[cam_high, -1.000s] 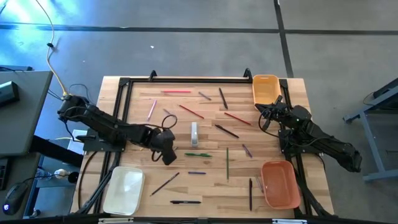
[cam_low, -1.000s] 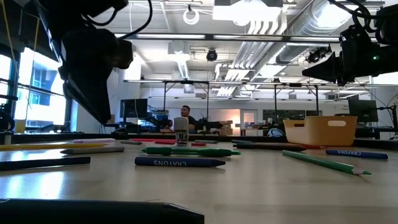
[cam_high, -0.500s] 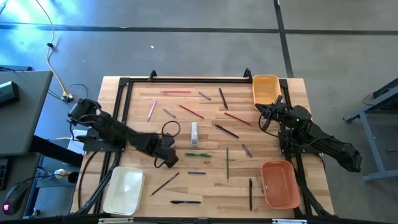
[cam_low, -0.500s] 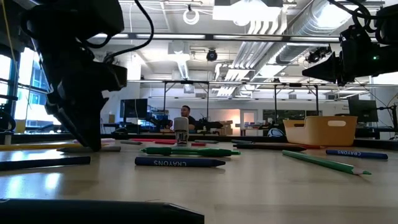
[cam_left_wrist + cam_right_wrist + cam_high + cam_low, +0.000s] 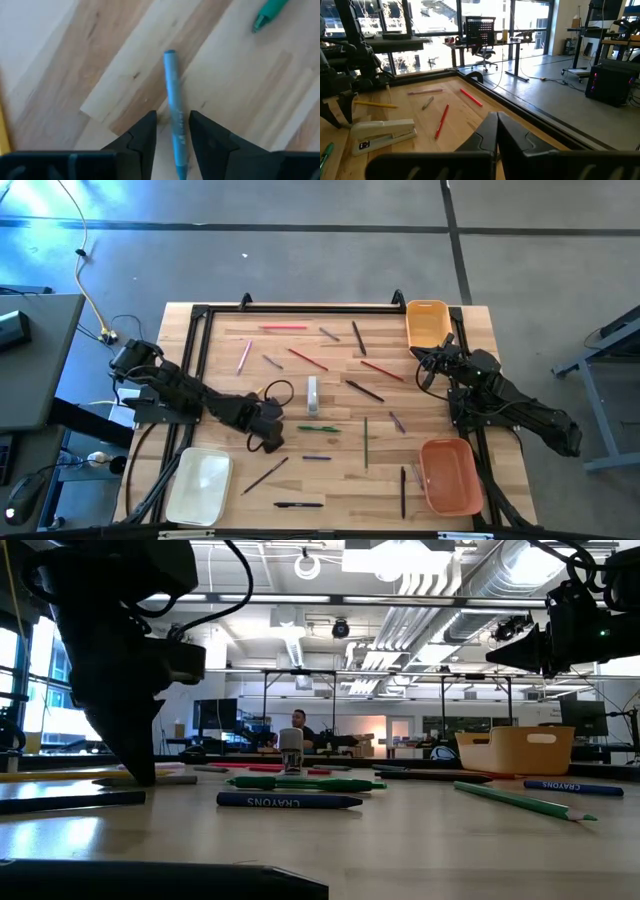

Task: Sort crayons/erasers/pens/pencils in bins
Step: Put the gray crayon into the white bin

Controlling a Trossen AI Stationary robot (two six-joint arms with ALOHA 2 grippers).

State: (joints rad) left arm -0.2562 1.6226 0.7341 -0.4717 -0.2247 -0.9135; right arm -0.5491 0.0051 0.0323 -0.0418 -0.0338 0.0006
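Note:
My left gripper [image 5: 172,120] points down at the table, left of centre [image 5: 263,432], its tips at the wood in the low view [image 5: 140,775]. It is open, and its two fingers stand on either side of a light blue crayon [image 5: 171,80] that lies flat on the boards. The gripper hides this crayon in the high view. My right gripper [image 5: 496,125] is shut and empty, hovering by the small yellow-orange bin [image 5: 427,323]. Red pencils [image 5: 308,359], a green pencil [image 5: 365,442] and black pens [image 5: 365,390] lie scattered on the table. My left gripper comes at the blue crayon from above, with its fingers across the crayon near its middle. One finger [image 5: 200,135] stands right against the crayon's side and the other [image 5: 145,135] shows a strip of wood between. Whether either finger touches it I cannot tell.
The larger orange bin [image 5: 450,476] sits at the near right corner and the cream-white bin [image 5: 200,485] at the near left. A white stapler [image 5: 312,395], a green marker [image 5: 318,428] and a dark crayon [image 5: 290,801] lie close to my left gripper. A black frame [image 5: 300,307] borders the table.
My left gripper has come down from above the table until its tips reach the wood, shifting slightly toward the near edge, and is still moving. The right arm has kept still.

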